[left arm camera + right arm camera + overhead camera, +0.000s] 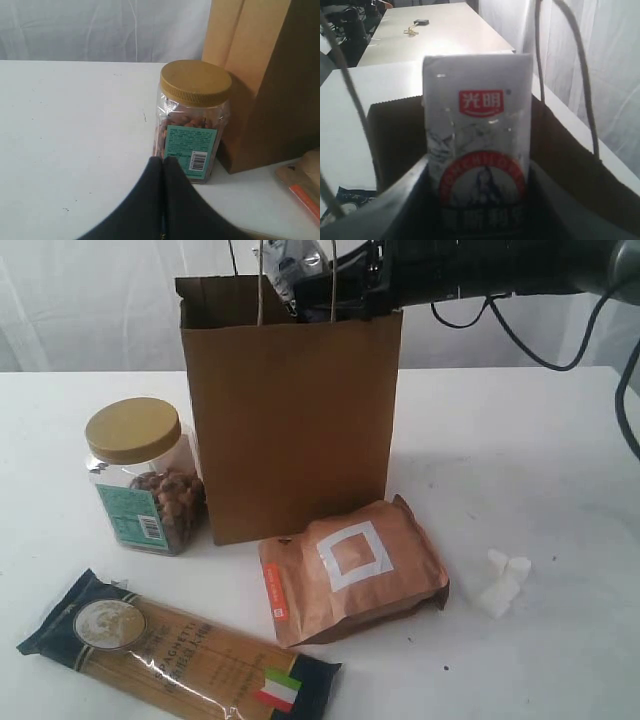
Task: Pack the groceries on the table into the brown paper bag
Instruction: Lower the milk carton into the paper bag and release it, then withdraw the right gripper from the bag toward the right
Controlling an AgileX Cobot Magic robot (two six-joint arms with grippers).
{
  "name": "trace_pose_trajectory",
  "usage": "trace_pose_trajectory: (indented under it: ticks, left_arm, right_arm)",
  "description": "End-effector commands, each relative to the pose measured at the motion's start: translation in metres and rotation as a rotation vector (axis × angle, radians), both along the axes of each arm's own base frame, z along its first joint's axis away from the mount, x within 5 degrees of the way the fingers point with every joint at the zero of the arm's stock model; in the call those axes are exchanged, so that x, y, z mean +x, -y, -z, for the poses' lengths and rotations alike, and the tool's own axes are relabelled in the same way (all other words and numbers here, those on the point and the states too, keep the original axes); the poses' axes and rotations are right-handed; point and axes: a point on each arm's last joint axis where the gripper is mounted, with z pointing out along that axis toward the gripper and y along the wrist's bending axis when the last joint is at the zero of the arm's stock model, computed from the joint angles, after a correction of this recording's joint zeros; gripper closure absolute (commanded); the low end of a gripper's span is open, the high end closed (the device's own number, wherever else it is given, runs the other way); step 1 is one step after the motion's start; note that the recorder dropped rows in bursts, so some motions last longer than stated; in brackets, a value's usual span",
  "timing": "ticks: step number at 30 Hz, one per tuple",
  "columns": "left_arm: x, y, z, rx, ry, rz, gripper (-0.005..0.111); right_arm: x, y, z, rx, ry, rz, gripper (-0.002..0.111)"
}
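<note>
Over the open top of the brown bag (290,420), a small white carton (476,125) sits gripped in the right claw (477,210). Beside the bag stands a nut jar (145,480), and the left claw (163,170) near it is pinched shut.

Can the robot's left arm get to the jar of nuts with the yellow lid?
Probably yes. The nut jar stands right ahead of the left gripper, with only the spaghetti pack lying low between. The gripper is shut, so it must open first, and the paper bag stands close beside the jar.
</note>
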Motion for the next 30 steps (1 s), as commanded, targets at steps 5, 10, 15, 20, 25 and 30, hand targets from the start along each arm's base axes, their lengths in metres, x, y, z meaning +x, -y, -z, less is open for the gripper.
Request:
trace_pose_trajectory:
  ticks: [5, 10, 15, 20, 25, 30]
  left_arm:
    - [-0.001, 0.001, 0.001, -0.014, -0.001, 0.013, 0.107]
    - [-0.001, 0.001, 0.001, -0.014, -0.001, 0.013, 0.107]
    - [-0.001, 0.001, 0.001, -0.014, -0.001, 0.011, 0.107]
    - [-0.001, 0.001, 0.001, -0.014, -0.001, 0.013, 0.107]
    - [-0.001, 0.001, 0.001, -0.014, -0.001, 0.013, 0.107]
    - [-0.001, 0.001, 0.001, -0.014, -0.001, 0.011, 0.107]
  right_arm:
    - [0.000, 0.002, -0.001, -0.005, -0.007, -0.001, 0.045]
    - [-0.002, 0.002, -0.004, -0.006, 0.000, -0.001, 0.045]
    - [-0.007, 0.006, -0.020, -0.003, 0.036, 0.006, 0.045]
    - [-0.010, 0.023, -0.037, -0.081, -0.005, 0.122, 0.062]
    - [-0.012, 0.053, -0.046, -0.293, -0.040, 0.312, 0.090]
    - [-0.020, 0.082, -0.061, -0.461, -0.024, 0.480, 0.108]
